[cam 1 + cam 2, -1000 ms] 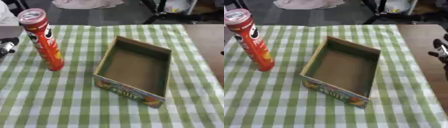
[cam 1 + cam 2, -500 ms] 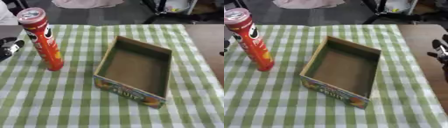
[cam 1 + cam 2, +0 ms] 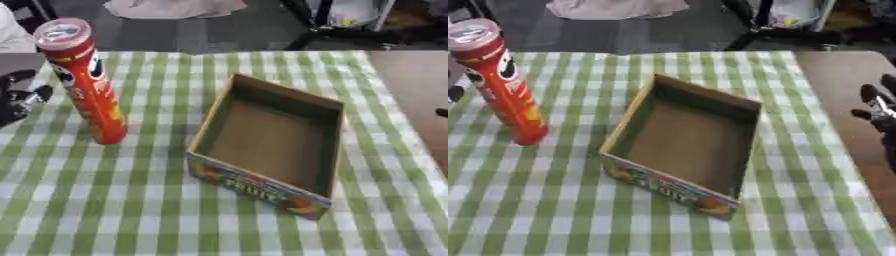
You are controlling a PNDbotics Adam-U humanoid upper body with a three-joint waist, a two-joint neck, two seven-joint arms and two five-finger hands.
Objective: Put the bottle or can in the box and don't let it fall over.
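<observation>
The tall red can (image 3: 85, 82) stands upright on the green checked cloth (image 3: 105, 200), its silver-rimmed lid facing up, well to the left of the box and touching nothing. It is narrow for its height, so I'd judge it tips easily; a hold around the middle of the body would make more sense than one near the lid.

The cardboard box (image 3: 271, 142) lies open-topped at the centre of the table, turned a little askew, a printed fruit label on its near wall. Its brown floor is bare, so the can has room to stand inside, though the walls are low and would give little support once it is set down.

The left hand (image 3: 19, 102) shows at the left edge, just beside the can but apart from it; only dark parts of it are visible and I cannot tell how its fingers are set. It seems the one placed to take the can.

The right hand (image 3: 878, 107) rests over the bare brown tabletop (image 3: 846, 85) at the right edge, away from everything, fingers relaxed and pointing sideways.
</observation>
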